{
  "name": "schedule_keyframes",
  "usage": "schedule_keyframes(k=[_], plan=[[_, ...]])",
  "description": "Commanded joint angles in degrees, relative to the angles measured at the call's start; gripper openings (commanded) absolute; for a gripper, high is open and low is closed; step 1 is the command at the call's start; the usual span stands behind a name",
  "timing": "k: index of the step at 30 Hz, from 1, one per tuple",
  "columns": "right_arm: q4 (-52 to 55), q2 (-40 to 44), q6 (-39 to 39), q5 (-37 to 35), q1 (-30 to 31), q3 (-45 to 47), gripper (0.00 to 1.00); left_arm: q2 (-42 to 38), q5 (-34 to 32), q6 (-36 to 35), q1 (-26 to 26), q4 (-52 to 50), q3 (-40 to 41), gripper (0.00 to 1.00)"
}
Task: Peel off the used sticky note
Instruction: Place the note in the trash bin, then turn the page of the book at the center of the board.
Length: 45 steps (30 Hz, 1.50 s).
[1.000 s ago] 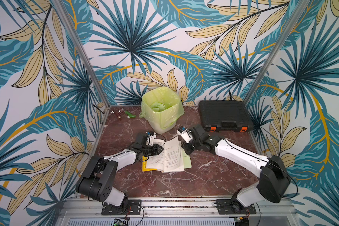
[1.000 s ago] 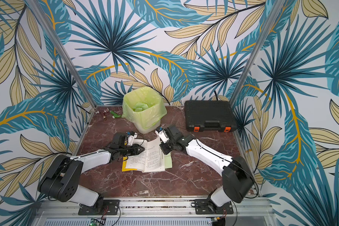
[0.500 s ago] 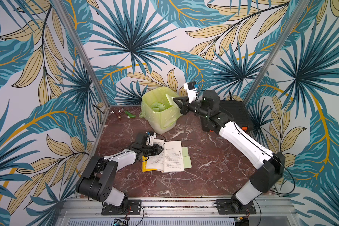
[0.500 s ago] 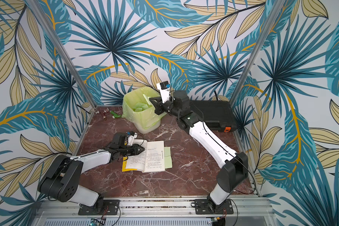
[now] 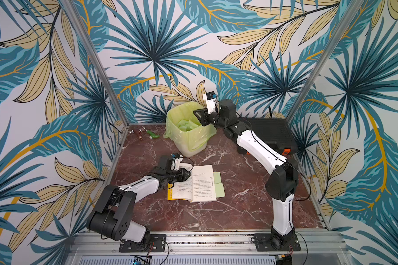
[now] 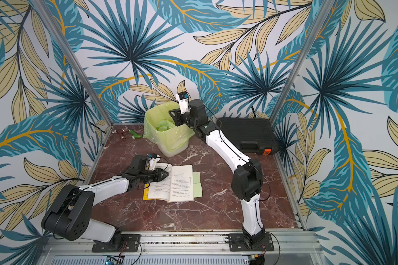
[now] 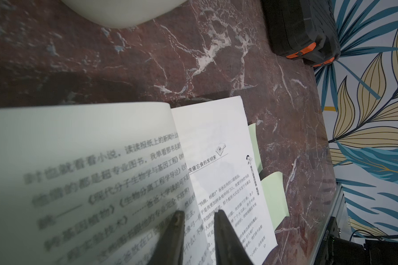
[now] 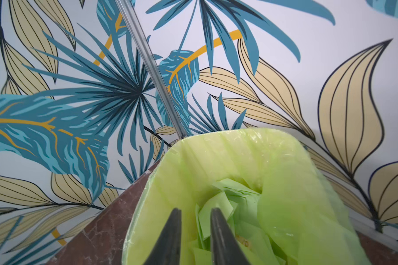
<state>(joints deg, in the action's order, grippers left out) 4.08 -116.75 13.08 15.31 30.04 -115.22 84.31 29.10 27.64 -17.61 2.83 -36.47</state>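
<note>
An open book lies mid-table, with pale green sticky notes poking out from under its right page. My left gripper rests on the book near the fold, jaws a little apart, the left page's edge running between them. My right gripper hangs over the green-lined bin, open with nothing in it. Loose green notes lie in the bin below it.
A black tool case with orange latches sits at the back right, behind the right arm. Small metal fittings and a green piece lie in the back left corner. Patterned walls enclose three sides.
The right arm rose from the book to above the bin carrying a green note; its jaws have now opened and the note is gone from them. The left gripper has not moved.
</note>
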Motion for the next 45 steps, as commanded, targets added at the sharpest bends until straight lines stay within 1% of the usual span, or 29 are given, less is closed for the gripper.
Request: schedule_keyframes(k=[1,3,6,9,12,17,21,24,28,36,38,42,45], plan=[[6.5,5.2,-1.1,-2.2,0.0,0.8,0.37,-0.5,-1.7,-1.1,0.0,-1.3,0.8,0.29],[9.3,8.8,-0.3,-3.5,-0.1,5.1,0.40,-0.5,-1.8,-1.0,0.0,-1.1,0.9,0.29],[11.3,15.2,2.1,-5.3,-0.1,14.4,0.41,0.1,-2.0,-1.1,0.0,-0.9,0.8,0.29],[12.0,21.9,5.0,-6.0,-0.3,26.8,0.42,0.6,-3.1,-1.3,0.0,-1.4,0.8,0.28],[13.7,27.4,7.7,-5.6,-0.6,38.4,0.43,0.8,-6.3,-1.9,0.0,-3.3,0.5,0.28],[15.9,34.5,11.4,-5.5,-0.7,53.5,0.44,1.1,-8.8,-2.7,0.0,-5.3,0.1,0.28],[17.1,36.5,14.2,-4.0,-0.7,61.6,0.47,1.2,-9.0,-2.3,0.1,-5.4,-0.1,0.28],[16.2,35.5,15.9,-1.6,-0.7,65.6,0.48,1.4,-8.8,-2.1,0.1,-5.3,-0.3,0.28],[10.5,31.3,18.7,4.3,-0.6,69.0,0.51,1.5,-8.5,-1.8,0.0,-5.4,-0.4,0.28],[2.1,24.8,21.8,8.3,-0.6,72.1,0.52,0.6,-8.7,-1.6,0.0,-5.8,0.0,0.28],[-0.4,23.7,22.9,9.7,-0.7,72.7,0.49,0.7,-8.7,-1.6,0.1,-5.8,-0.1,0.28],[-2.2,24.0,23.5,10.1,-0.7,73.2,0.30,0.9,-8.7,-1.8,0.1,-6.0,-0.4,0.28],[-0.9,26.2,23.0,8.9,-0.6,73.2,0.19,1.1,-8.6,-1.9,0.1,-6.1,-0.6,0.28]])
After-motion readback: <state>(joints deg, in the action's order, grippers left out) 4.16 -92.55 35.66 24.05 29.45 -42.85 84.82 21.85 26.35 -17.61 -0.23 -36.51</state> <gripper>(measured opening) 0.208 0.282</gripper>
